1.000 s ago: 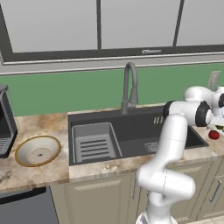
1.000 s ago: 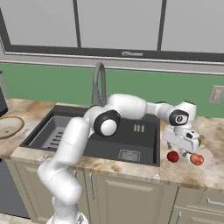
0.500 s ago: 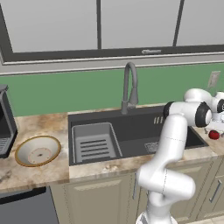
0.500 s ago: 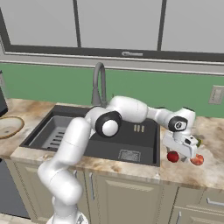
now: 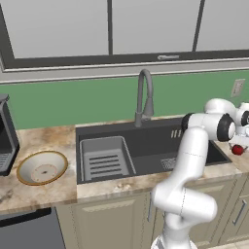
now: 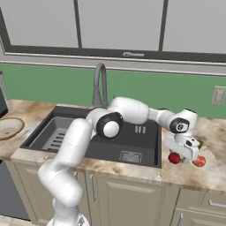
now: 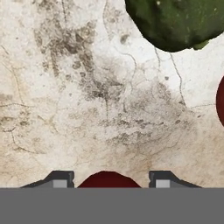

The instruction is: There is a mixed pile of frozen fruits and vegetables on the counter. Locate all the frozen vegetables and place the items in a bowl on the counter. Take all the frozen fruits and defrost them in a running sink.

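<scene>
The hand has come down over the pile on the counter (image 6: 212, 176) to the right of the sink (image 6: 132, 145) since a second ago, when it hung higher above the fruit, and its gripper (image 7: 107, 179) now stands low with one finger on each side of a dark red fruit (image 7: 108, 179). In the hand view the two fingertips (image 7: 60, 179) flank the red dome closely, so the jaws look partly drawn in around it, but whether they already press on it or merely bracket it cannot be told, since the contact is cut off at the bottom edge. That suggests the step in hand is picking a fruit for the sink, with nothing lifted yet. From the right base view the red fruit (image 6: 174, 157) lies just under the hand, with a second reddish fruit (image 6: 198, 161) near it and a bit of green behind. The hand view also shows a dark green vegetable (image 7: 177, 22), cut off at the top, and a sliver of another red thing (image 7: 220, 100) at the right edge. The bowl (image 5: 42, 168) sits well apart, left of the sink, holding nothing that can be made out. Whether the tap (image 5: 144, 95) runs is not visible.
</scene>
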